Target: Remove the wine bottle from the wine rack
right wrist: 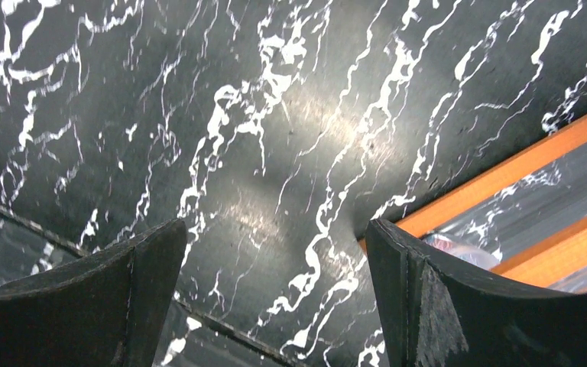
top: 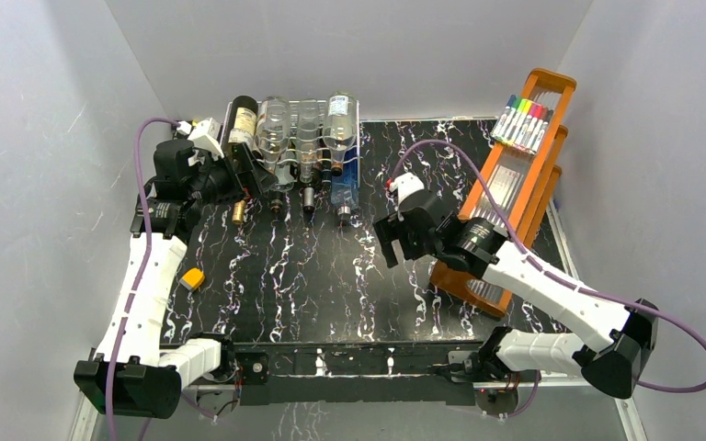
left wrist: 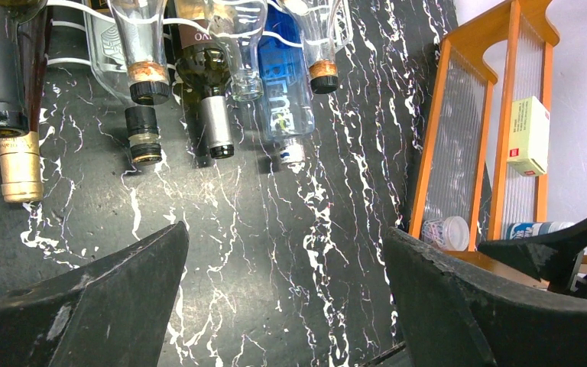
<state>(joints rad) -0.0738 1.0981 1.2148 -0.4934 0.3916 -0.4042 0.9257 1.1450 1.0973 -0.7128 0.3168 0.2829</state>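
Both pairs of fingers stand wide apart with nothing between them. The left gripper (left wrist: 283, 245) faces a row of bottle necks, and the right gripper (right wrist: 275, 229) hangs over the black marbled table (top: 331, 285). The left wrist view cuts off every bottle body. The wine rack (top: 296, 138) sits at the far edge, its thin wire hard to trace behind the glass. The dark wine bottle (top: 242, 124) lies at its left end, just ahead of the left fingers and apart from them. 1 orange wooden rack (top: 515, 184) stands beside the right gripper.
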